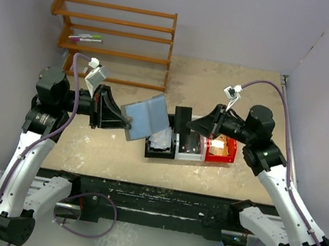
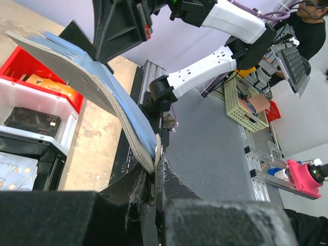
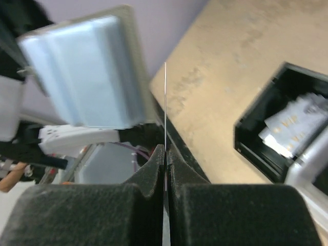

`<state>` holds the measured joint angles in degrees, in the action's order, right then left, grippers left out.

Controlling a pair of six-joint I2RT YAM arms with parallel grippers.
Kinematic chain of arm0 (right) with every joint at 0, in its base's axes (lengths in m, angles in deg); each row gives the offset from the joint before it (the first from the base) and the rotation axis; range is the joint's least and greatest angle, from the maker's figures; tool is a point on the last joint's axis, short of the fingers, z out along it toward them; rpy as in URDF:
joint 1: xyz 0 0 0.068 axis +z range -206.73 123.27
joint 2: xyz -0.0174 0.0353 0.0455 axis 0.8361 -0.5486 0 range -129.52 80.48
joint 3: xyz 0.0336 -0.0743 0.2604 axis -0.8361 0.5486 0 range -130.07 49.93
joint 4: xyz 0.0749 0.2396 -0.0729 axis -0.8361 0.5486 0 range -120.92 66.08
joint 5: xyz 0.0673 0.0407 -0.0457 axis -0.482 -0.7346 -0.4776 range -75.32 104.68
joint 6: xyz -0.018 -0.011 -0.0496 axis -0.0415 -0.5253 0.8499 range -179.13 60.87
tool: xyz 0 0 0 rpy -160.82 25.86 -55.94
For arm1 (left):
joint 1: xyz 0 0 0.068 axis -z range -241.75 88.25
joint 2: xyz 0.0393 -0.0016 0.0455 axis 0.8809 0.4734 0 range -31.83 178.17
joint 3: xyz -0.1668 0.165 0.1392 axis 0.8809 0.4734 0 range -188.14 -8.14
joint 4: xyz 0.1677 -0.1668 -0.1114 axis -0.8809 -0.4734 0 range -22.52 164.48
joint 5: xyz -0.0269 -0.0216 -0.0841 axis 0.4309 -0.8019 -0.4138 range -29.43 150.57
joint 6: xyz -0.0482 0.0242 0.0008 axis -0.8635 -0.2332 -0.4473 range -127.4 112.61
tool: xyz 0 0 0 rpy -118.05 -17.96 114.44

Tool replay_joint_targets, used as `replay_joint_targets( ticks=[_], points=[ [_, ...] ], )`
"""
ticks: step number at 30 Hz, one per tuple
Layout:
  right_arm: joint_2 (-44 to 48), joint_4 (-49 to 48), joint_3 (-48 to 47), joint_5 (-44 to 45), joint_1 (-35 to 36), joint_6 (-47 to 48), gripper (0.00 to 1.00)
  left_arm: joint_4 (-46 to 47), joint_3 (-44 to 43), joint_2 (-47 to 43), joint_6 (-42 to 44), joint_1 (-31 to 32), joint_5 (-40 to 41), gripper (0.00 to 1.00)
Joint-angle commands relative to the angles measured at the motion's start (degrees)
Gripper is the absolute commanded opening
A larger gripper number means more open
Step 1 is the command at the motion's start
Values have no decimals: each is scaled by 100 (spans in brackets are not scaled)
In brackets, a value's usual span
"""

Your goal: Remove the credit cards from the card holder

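The blue-grey card holder (image 1: 146,117) hangs open and tilted above the table, and my left gripper (image 1: 128,123) is shut on its left edge. In the left wrist view the holder (image 2: 97,84) runs up and left from the pinched jaws of that gripper (image 2: 156,169). My right gripper (image 1: 191,122) is just right of the holder, shut on a thin dark credit card (image 1: 183,118). The right wrist view shows that card (image 3: 165,102) edge-on between the closed jaws of the right gripper (image 3: 165,154), with the holder (image 3: 87,72) blurred beyond it.
Three small bins stand in a row below the grippers: a black bin (image 1: 160,146) with silvery cards (image 2: 15,171), a white bin (image 1: 189,147) with a black card (image 2: 33,120), and a red bin (image 1: 220,150) with a tan-gold card (image 2: 46,79). A wooden rack (image 1: 118,39) stands at the back left.
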<state>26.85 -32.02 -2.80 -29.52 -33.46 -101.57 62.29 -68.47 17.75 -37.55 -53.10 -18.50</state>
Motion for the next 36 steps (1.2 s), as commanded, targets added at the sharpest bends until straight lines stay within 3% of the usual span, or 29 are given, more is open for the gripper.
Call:
replay_joint_targets(
  ticks=[1,8,10,18,23,27,29,33,36],
  points=[
    [-100,1713,-224,1100,-52,885,0,158,-287,-24,224,-3,-20,0],
    [-651,2520,-88,3265,-57,1421,0,323,-328,-25,104,-3,-36,0],
    [-942,2507,-79,3431,-31,1446,0,366,-338,-22,70,-4,-35,0],
    [-2155,2801,-614,5446,981,1178,0,455,-368,-60,-63,-3,-46,0],
    [-2860,2798,-894,6056,1277,1010,0,441,-426,-84,-87,-4,-56,0],
    [-3107,2630,-958,5789,1321,976,1,427,-435,-80,-86,-3,-80,0],
    [-3087,2652,-986,5790,1323,946,18,425,-459,-65,-86,-6,-99,0],
    [-2763,2860,-1123,5832,1321,935,42,463,-475,-60,-121,-3,-122,0],
    [-2322,3044,-1289,5533,1322,852,54,579,-441,-52,-218,-3,-126,0]
  ],
)
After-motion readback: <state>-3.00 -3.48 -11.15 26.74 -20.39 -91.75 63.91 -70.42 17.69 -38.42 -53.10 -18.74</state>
